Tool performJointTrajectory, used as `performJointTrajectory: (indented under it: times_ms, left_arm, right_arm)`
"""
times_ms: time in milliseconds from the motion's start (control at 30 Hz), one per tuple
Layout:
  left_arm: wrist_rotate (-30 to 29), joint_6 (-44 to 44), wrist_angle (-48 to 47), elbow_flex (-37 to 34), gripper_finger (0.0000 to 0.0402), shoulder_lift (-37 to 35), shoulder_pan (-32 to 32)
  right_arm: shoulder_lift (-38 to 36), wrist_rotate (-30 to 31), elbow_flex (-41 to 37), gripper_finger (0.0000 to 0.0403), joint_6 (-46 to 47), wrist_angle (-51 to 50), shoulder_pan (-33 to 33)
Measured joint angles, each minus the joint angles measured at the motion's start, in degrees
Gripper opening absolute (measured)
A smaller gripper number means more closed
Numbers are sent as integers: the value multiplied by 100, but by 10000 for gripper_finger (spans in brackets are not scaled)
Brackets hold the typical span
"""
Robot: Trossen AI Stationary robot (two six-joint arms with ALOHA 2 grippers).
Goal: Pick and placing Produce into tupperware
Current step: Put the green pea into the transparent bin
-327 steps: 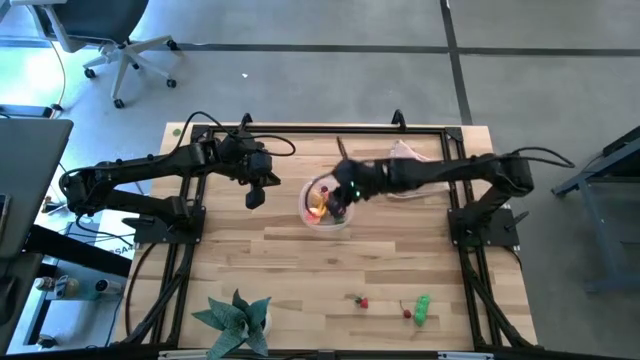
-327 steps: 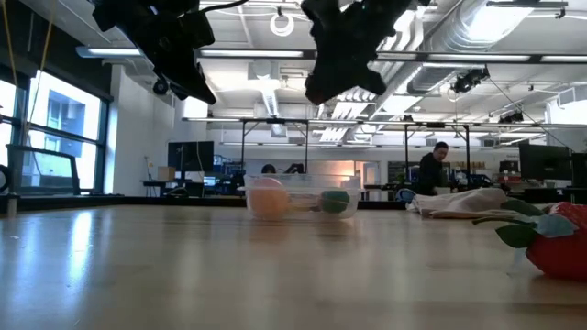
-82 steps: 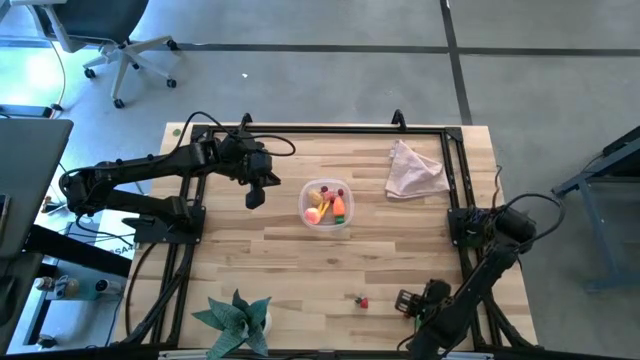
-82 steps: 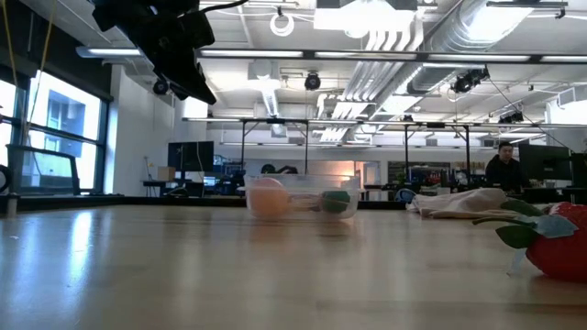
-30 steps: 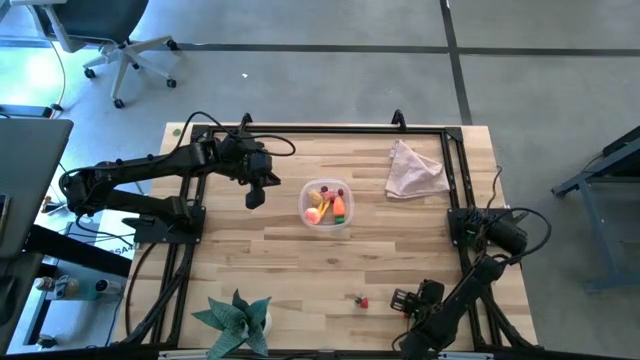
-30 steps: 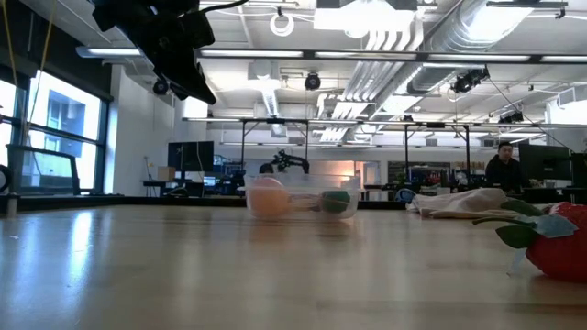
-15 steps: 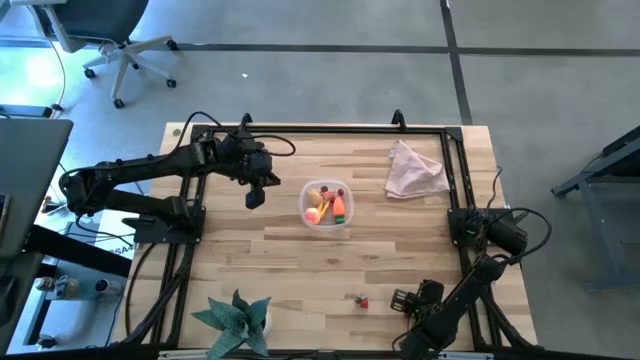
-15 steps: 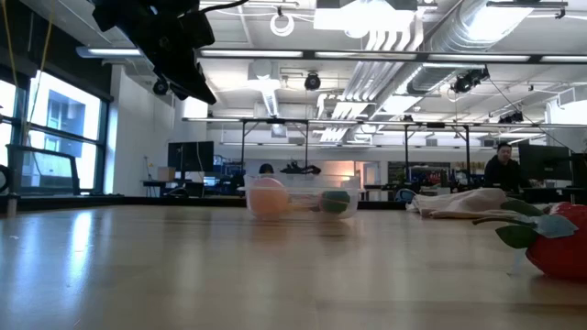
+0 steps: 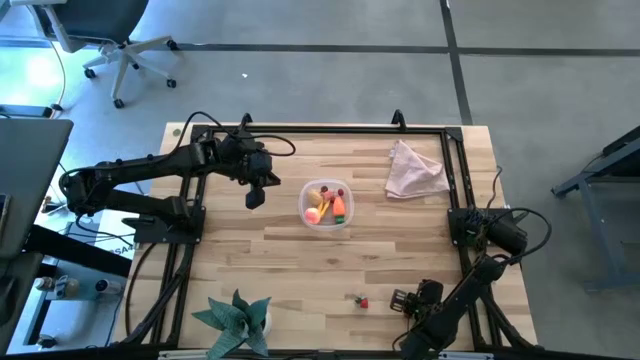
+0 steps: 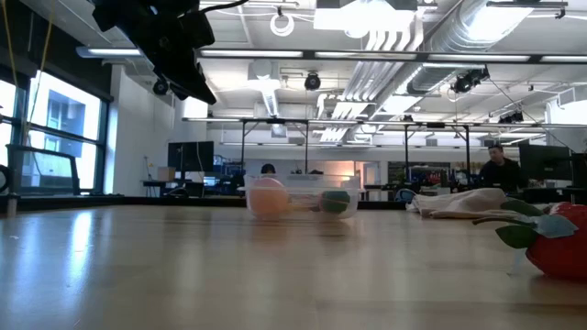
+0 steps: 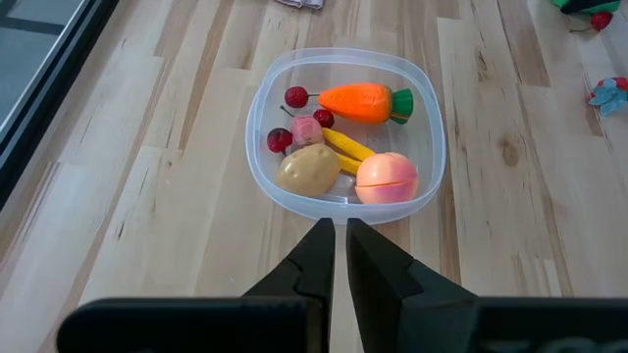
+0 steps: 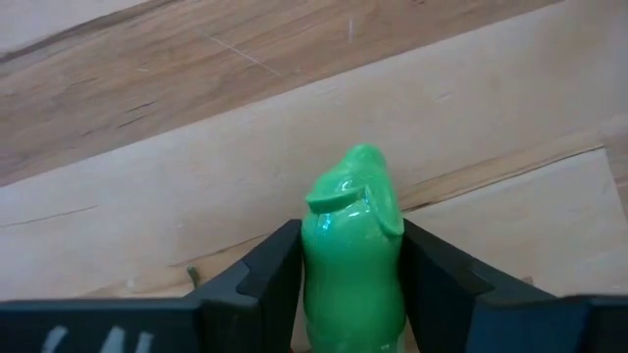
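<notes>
The right gripper sits low at the bottom centre of its wrist view, its two dark fingers pressed against either side of a glossy green toy pepper, which stands between them and rises above the fingertips over the pale wooden table. In the high view this same gripper lies at the lower right of the frame, near the table's front edge, with the arm folded back toward its base at the right rim; the pepper itself is hidden under it there. Just to its left in that view lies a small red strawberry, apart from the gripper. The clear round-cornered plastic tupperware stands near the centre of the high view, well apart from the right gripper, up and to the left of it. The left gripper hangs above the table with its fingers drawn together and nothing between them, the tupperware directly ahead in its wrist view, holding an orange carrot, dark red cherries, a tan potato, yellow sticks and a pink-orange round fruit.
</notes>
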Motion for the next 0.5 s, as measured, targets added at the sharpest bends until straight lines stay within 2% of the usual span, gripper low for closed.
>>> performJointTrajectory:
  times_ms: [200, 500]
  left_arm:
    - [0, 0, 0, -2, 21, 0, 0]
    - [1, 0, 0, 0, 21, 0, 0]
  right_arm:
    - [26, 76, 97, 144, -5, -153, 2]
    - [31, 486, 685, 144, -225, -1203, -72]
